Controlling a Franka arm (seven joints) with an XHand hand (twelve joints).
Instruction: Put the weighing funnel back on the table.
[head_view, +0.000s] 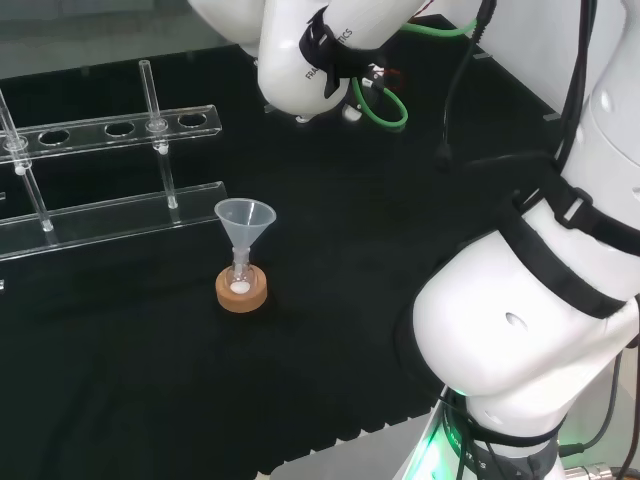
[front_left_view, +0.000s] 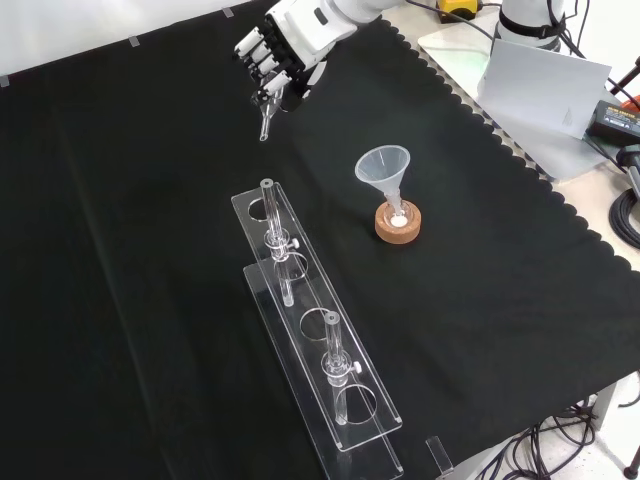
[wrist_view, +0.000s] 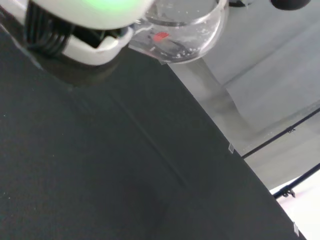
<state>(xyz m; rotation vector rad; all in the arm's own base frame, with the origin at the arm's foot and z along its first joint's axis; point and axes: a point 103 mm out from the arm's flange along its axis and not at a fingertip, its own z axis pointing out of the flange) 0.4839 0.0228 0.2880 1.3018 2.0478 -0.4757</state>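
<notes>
Up at the top of the front view, the hand (front_left_view: 290, 50) has its fingers curled in, pinching the weighing funnel (front_left_view: 265, 120). The little clear piece hangs from the fingertips with its short stem pointing down at the black-clothed counter (front_left_view: 150, 250). The tip hangs well clear of the cloth. From the wrist camera, the rounded clear bowl of the weighing funnel (wrist_view: 187, 22) sits right beside a blurred white part of the hand (wrist_view: 85, 40), with dark cloth spread out past it.

Well apart from the hand, toward the right of the front view, the big funnel (front_left_view: 383, 163) stands mouth up. Its stem is in a small flask (front_left_view: 397, 212) on a cork ring (front_left_view: 398, 230). Nearer the front camera a clear rack (front_left_view: 345, 405) runs along the cloth, with two glass tubes (front_left_view: 270, 215) standing upright in it. Nothing touches the rack or the funnel.
</notes>
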